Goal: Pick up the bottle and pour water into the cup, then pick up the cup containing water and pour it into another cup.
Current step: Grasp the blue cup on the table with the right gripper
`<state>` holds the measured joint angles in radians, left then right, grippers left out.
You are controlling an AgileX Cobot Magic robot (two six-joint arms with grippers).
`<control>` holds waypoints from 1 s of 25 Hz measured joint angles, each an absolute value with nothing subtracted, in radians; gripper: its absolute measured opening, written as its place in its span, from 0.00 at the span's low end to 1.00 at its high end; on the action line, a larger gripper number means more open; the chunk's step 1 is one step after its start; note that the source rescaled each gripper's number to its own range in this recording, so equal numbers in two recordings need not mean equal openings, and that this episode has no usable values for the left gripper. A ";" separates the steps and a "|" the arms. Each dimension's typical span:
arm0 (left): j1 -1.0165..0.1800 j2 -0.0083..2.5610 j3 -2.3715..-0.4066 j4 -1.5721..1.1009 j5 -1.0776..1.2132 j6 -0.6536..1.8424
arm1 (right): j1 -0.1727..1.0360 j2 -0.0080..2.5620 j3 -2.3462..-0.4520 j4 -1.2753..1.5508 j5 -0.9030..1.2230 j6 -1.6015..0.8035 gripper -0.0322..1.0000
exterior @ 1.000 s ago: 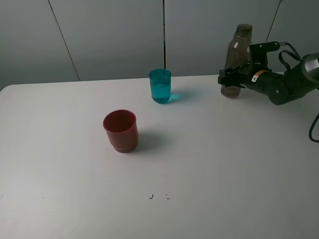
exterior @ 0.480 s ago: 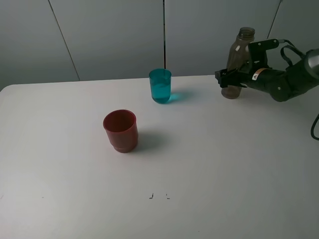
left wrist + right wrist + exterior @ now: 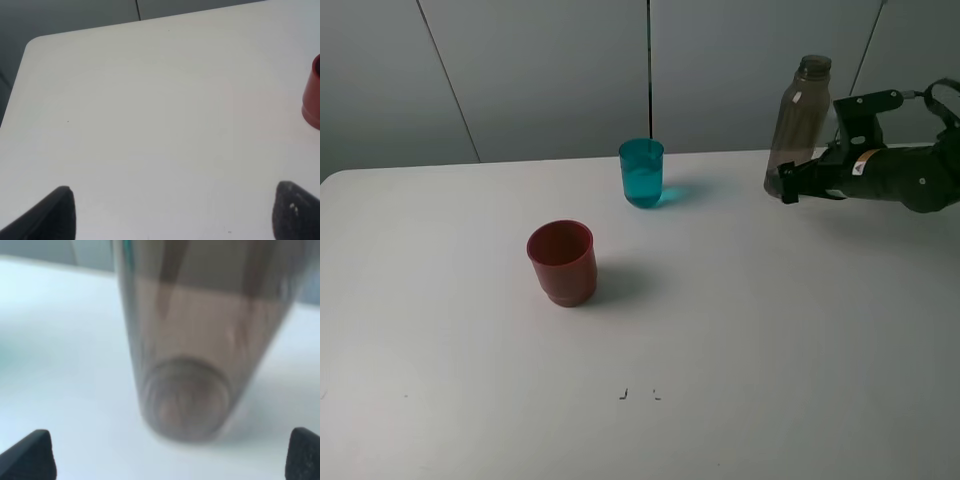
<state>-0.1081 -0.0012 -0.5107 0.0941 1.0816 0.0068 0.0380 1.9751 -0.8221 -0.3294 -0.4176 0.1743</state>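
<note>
Currently the bottle (image 3: 796, 125) stands upright near the far right edge of the table (image 3: 770, 340), capless, and it appears to hold some liquid in its lower part. The right gripper (image 3: 788, 189) sits low just beside the bottle's base with its jaws spread wide and nothing between them; it grips nothing. The left gripper (image 3: 175, 215) hangs over bare table, jaws likewise apart and empty. Only the edge of the red cup (image 3: 562, 262) shows in its view.

The teal cup (image 3: 642, 172) stands upright toward the far middle of the table, well apart from the bottle. It is also well apart from the red cup, which stands nearer the front and to the left. A paler band low in the teal cup suggests water inside.

Assessment: the teal cup is probably light, thin-walled and smooth. It may flex or slip under a hard squeeze, and its open rim will spill if tilted early.

Recommended hold: across the mid-wall, below the rim, jaws square to the side, moderate pressure. Keep it upright until it is over the red cup.
</note>
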 joint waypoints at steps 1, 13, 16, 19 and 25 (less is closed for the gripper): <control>-0.108 -0.001 -0.511 0.094 1.082 0.007 | 0.038 1.956 -0.799 -0.329 -0.395 0.189 0.99; -0.108 -0.001 -0.511 0.094 1.082 0.000 | 0.104 1.797 -0.555 -0.433 -0.396 0.246 0.99; -0.108 -0.001 -0.511 0.094 1.082 0.000 | 0.128 1.797 -0.546 -0.471 -0.478 0.246 0.99; -0.108 -0.001 -0.511 0.094 1.082 0.000 | 0.140 1.796 -0.546 -0.506 -0.555 0.246 0.99; -0.108 -0.001 -0.511 0.094 1.082 0.000 | 0.157 1.796 -0.546 -0.592 -0.643 0.246 0.99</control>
<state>-0.1081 -0.0012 -0.5107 0.0941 1.0816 0.0000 0.1574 1.7956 -0.5464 -0.5925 -0.6429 0.2457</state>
